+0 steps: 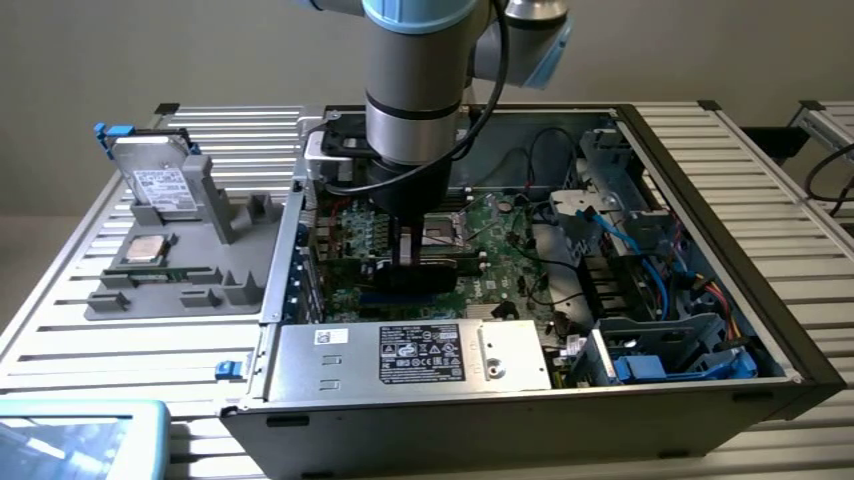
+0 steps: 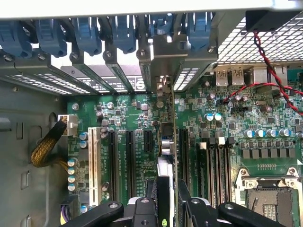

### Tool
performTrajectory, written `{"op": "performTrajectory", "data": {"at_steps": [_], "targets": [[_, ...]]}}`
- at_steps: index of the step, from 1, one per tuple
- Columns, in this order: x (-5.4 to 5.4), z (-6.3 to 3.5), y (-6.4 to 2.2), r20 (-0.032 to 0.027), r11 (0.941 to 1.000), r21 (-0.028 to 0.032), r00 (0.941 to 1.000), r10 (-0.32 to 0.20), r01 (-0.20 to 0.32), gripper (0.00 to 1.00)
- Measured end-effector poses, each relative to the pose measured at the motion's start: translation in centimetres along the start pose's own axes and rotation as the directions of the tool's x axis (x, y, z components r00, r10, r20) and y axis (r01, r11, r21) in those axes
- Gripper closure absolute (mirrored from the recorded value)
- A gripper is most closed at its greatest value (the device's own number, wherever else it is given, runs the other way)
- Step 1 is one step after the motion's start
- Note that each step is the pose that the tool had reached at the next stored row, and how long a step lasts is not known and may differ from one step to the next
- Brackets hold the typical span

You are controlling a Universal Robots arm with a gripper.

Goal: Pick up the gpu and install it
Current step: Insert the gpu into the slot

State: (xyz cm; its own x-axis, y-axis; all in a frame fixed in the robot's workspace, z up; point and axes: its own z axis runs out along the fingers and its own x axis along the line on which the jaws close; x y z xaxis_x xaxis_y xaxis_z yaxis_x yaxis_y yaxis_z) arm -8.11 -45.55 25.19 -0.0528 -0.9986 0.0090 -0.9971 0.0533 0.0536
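1. Inside the case [image 1: 534, 440], over the board [image 2: 128, 118]: gpu [image 2: 166, 156], upright, seen edge-on from the wrist, nipped in the gripper [image 2: 165, 198].
2. Lined up parallel with the black slots [image 2: 112, 165], with slots on either side; lower edge down near board level, seated or not impossible to tell.
3. Far end pointing at the rear wall, toward the slot covers [image 2: 94, 78] and the row of blue clips [image 2: 90, 33] at their ends.
4. Jaws partway closed and clamped on the gpu, one against each face.
5. Hangs straight down from the arm [image 1: 416, 110] in the exterior view, low over the middle of the board.
6. Beyond the black slots on one side: white slot [image 2: 93, 161], then a yellow braided cable [image 2: 45, 149] by the grey case wall.
7. On the other side of the gpu: cpu socket [image 2: 267, 198], and a red-and-black twisted wire [image 2: 265, 61] running past the rear ports [image 2: 236, 75].
8. Along the case's near edge in the exterior view: power supply [image 1: 414, 355], silver, with a black-and-white label on top.
9. Toward the exterior view's right, within the case: drive cage [image 1: 667, 350] with blue plastic parts and blue cables.
10. Outside the case, on the exterior view's left: grey tray [image 1: 174, 295] on the slatted table [image 1: 67, 340], with a hard drive [image 1: 158, 180] propped up at its far end and a square chip [image 1: 144, 248] lying flat nearer the middle.
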Motion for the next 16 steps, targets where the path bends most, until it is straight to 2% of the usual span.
{"op": "performTrajectory", "data": {"at_steps": [7, 16], "targets": [[0.0, 0.07, 0.0, -0.0048, 1.0, 0.0001, 1.0, 0.0, 0.0, 0.72], [0.0, 0.13, 0.0, -0.005, 1.0, 0.0002, 1.0, 0.0, 0.0, 0.72]]}}
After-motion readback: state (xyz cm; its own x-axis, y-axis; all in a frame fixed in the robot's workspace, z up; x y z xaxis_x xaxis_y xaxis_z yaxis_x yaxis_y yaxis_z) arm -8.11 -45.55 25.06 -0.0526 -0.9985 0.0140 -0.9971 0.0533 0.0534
